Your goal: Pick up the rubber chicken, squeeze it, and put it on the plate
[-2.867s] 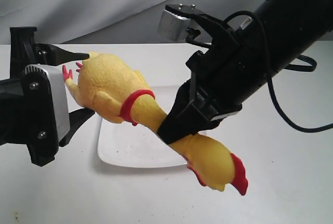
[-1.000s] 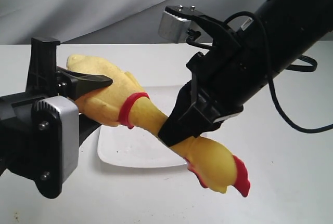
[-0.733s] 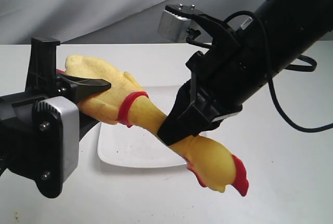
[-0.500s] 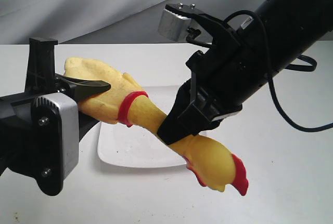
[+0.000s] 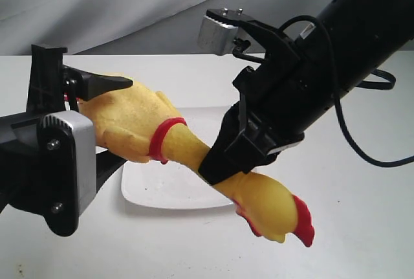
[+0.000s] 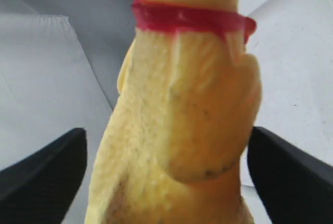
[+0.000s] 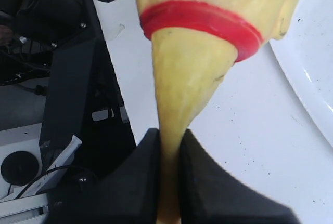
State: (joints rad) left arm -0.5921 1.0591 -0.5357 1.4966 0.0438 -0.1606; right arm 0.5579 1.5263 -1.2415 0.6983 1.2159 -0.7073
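Note:
The rubber chicken (image 5: 132, 120) hangs in the air over the white plate (image 5: 162, 188), plump body to the left, head (image 5: 278, 208) low at the right past the plate's edge. My right gripper (image 5: 217, 169) is shut on its thin neck (image 7: 171, 130), just below the red collar (image 7: 203, 24). My left gripper (image 5: 119, 120) is open around the body (image 6: 187, 104). Its black fingers (image 6: 47, 174) stand on either side, the body round between them and a gap showing on one side. The plate shows beside the chicken (image 6: 299, 68) and at the frame edge (image 7: 312, 63).
The white table (image 5: 362, 227) carries the plate. A black cable (image 5: 362, 156) loops off the right arm over the table's right side. The left arm's body (image 7: 67, 78) sits close in front of the chicken. Grey cloth (image 5: 129, 7) backs the scene.
My left gripper's fingers have spread apart off the chicken's body, and the flattened body has swollen back to its round shape. The right gripper keeps its hold on the neck; the head dipped slightly.

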